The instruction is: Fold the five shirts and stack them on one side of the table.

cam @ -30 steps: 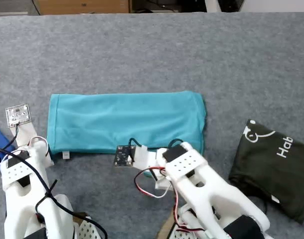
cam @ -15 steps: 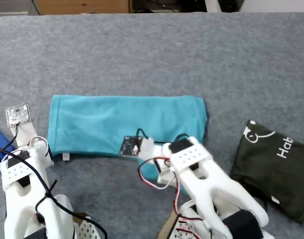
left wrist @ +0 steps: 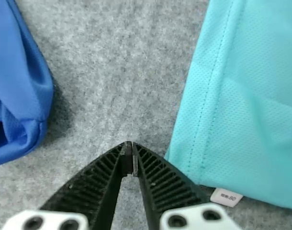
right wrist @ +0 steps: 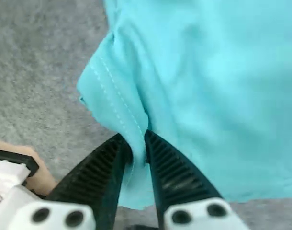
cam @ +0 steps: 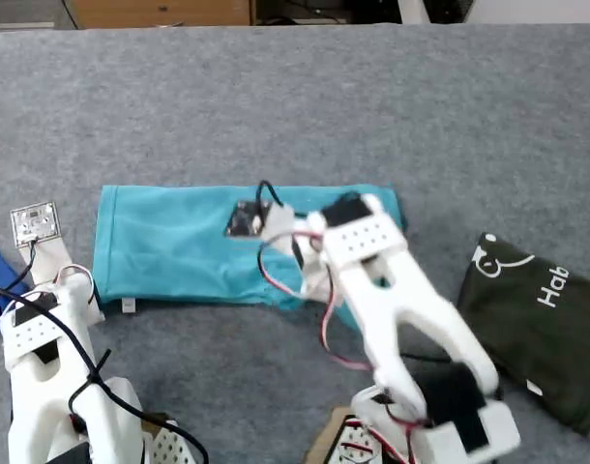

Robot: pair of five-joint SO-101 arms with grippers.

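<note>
teal shirt (right wrist: 218,72) hem in right gripper (right wrist: 137,139)

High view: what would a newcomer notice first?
The teal shirt lies spread across the middle, with the right gripper pinching a fold of its edge. A folded dark shirt lies off to the right. The left gripper sits shut over the grey table, between a blue shirt and the teal one.

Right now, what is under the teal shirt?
Grey table cover shows around the teal shirt, and the right gripper pinches a fold at its edge. Whatever lies beneath the cloth is covered.
</note>
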